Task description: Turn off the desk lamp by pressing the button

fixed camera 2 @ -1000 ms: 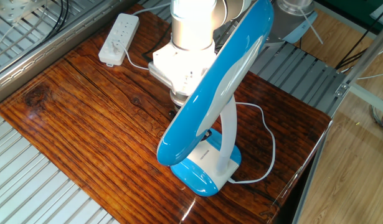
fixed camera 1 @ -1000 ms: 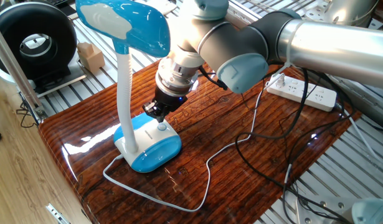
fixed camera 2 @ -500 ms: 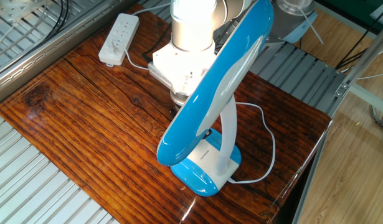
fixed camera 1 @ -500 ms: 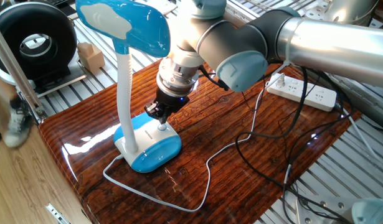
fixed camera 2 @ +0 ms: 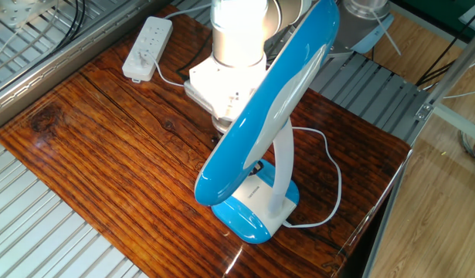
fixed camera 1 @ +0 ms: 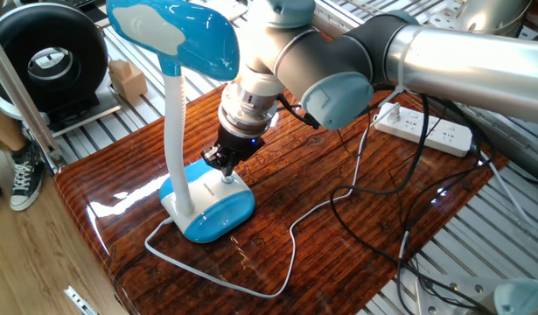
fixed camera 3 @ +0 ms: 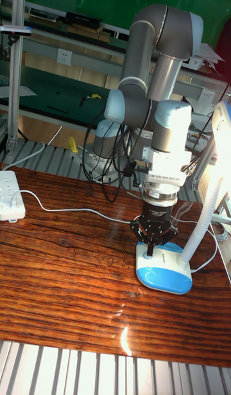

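Observation:
The desk lamp stands on the wooden table with its blue oval head (fixed camera 1: 188, 37) up on a white bendy neck (fixed camera 1: 174, 122). Its blue-and-white base (fixed camera 1: 209, 206) sits near the table's left corner. My gripper (fixed camera 1: 225, 166) points straight down over the base's white top. Its fingers are shut into one tip that rests on or just above the button (fixed camera 1: 228, 180). In the tall fixed view the gripper (fixed camera 3: 151, 246) meets the base (fixed camera 3: 165, 268) at its left end. The lamp's light glares on my wrist (fixed camera 2: 237, 46). In the other fixed view the lamp head (fixed camera 2: 260, 123) hides the fingertips.
A white power strip (fixed camera 1: 424, 129) lies at the back of the table, with black cables (fixed camera 1: 400, 206) hanging off the right side. The lamp's white cord (fixed camera 1: 251, 282) loops along the front. A black round device (fixed camera 1: 50, 59) and a small box (fixed camera 1: 127, 79) stand beyond the left edge. A person's shoe (fixed camera 1: 24, 175) is on the floor.
My gripper has sunk a little toward the lamp base. A person's foot has come into view on the floor at the left.

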Available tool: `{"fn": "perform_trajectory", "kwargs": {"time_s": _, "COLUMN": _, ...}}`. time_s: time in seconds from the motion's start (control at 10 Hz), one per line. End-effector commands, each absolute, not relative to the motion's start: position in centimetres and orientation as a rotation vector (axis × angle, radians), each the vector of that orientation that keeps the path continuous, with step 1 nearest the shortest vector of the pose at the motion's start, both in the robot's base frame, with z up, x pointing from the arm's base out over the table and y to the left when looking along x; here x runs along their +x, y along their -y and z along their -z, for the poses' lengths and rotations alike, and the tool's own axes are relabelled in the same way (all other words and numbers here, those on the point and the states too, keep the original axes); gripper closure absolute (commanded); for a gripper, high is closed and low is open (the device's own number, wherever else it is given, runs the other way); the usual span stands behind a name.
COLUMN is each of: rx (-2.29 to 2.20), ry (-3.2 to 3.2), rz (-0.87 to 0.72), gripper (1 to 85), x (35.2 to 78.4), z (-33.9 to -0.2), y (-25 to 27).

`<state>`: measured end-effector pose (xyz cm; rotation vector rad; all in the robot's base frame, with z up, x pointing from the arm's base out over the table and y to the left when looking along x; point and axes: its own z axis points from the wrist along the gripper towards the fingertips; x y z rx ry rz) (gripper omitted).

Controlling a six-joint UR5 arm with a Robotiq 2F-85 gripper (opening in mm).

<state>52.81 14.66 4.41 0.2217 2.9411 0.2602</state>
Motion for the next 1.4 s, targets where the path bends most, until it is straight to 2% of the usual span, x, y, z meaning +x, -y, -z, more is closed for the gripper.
{"fn": "perform_trajectory", "kwargs": {"time_s": 0.0, "rx": 0.233, "ry": -2.941, "rz": -0.271, "gripper": 84.3, "x": 53.1, "z": -4.3, "y": -14.7}}
{"fn": "perform_trajectory", "kwargs": {"time_s": 1.3, "rx": 0.246, "ry": -2.945, "rz": -0.294, "gripper": 84.3, "x": 52.3, "z": -2.9, "y": -14.8}}
